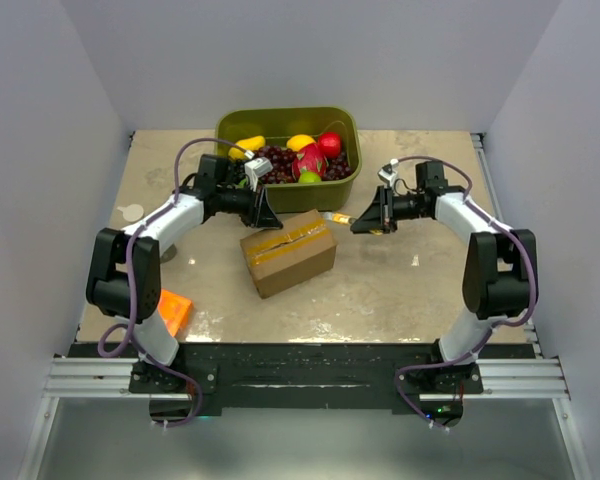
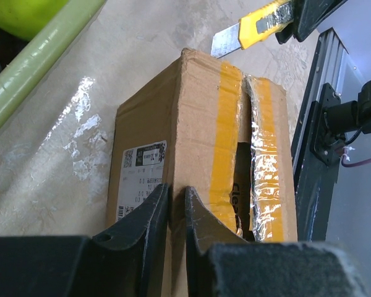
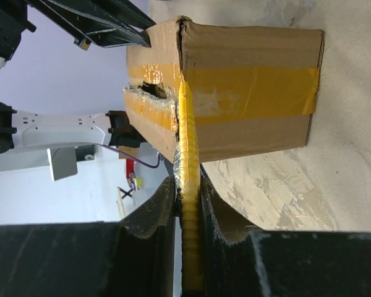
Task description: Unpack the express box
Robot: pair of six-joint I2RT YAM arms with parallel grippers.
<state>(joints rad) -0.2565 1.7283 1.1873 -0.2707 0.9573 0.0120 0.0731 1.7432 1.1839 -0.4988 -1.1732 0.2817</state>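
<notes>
Where glossy yellow tape [image 2: 226,124] runs along its top seam, the brown express box [image 1: 288,252] shows a ragged slit; a white label [image 2: 142,179] marks one side. It sits mid-bench [image 1: 400,290] between the left tool [image 1: 263,212], fingers almost together at its edge, and the right tool [image 1: 365,222], clamped on a yellow knife [image 3: 188,154].

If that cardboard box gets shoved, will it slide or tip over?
Probably slides: the box sits low and flat on a smooth table. Its top likely flexes, since the tape is slit open.
</notes>
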